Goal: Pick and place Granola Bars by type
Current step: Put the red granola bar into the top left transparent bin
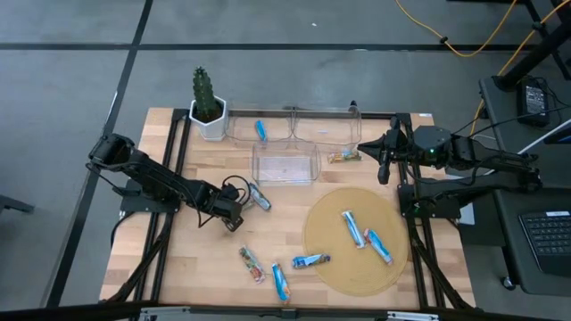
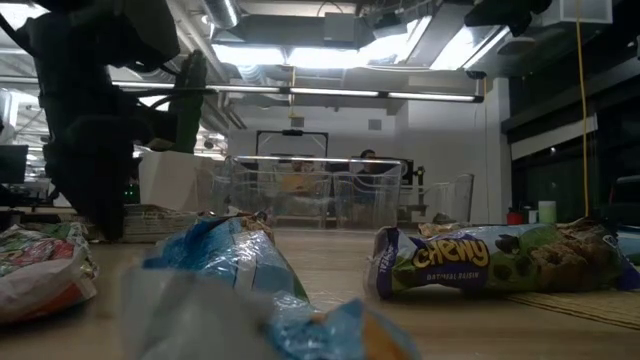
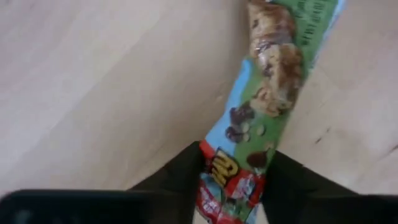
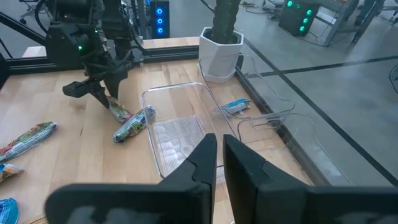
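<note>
While the right arm waited at about three o'clock on the table, its gripper (image 1: 385, 157) drawn almost shut on nothing and hanging near the two far bins, the left gripper (image 1: 239, 212) worked near the table's middle. Its two fingers (image 3: 180, 177) straddled one end of a green-and-blue granola bar (image 3: 261, 106) that lay flat on the wood, the jaws partly closed and seemingly pressing the wrapper (whether they had full hold of it could not be told). That end grip probably served to leave the rest of the bar free to drop cleanly into a bin. A second bar (image 4: 134, 124) lay touching or just beside it.

Clear bins (image 1: 285, 166) stood toward twelve o'clock, one holding a blue bar (image 1: 260, 130), with a greenish bar (image 1: 343, 156) on the wood just beside them, so sorting looked barely begun. Two blue bars (image 1: 353, 227) sat on a round mat (image 1: 332, 259) toward five o'clock, likely the staging spot, and three more bars (image 1: 252, 264) lay on the wood near six. A potted cactus (image 1: 205, 100) stood at eleven.
</note>
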